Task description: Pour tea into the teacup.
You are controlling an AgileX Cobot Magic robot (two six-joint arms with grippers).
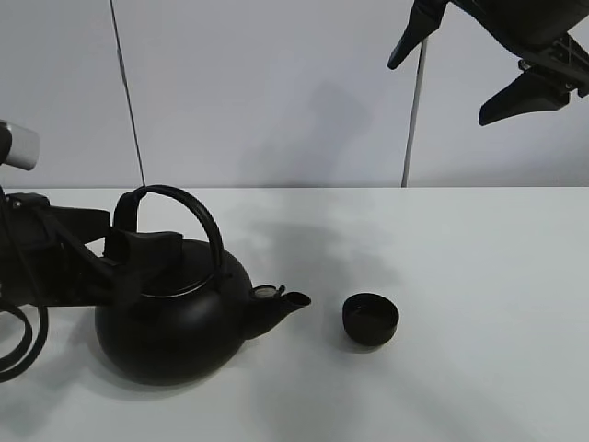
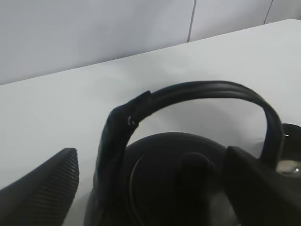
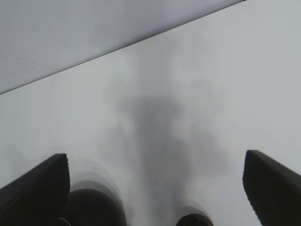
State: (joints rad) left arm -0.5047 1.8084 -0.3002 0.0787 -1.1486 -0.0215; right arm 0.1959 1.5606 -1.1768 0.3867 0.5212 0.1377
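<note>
High frontal overview, two close wrist views, all sharing the kettle [image 1: 175, 318] and table [image 1: 460, 387].

White table [image 1: 479, 258]; kettle [image 1: 175, 322]; teacup [image 1: 370, 319]

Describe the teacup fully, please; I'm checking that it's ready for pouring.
The teacup is a small, round, black, handleless bowl with a glossy-looking inside. It stands upright on the white table, mouth up, just right of the kettle's spout with a gap between them. Nothing touches it; no tea shows inside. The right gripper hangs open high above; the left gripper is at the kettle's handle.
</note>
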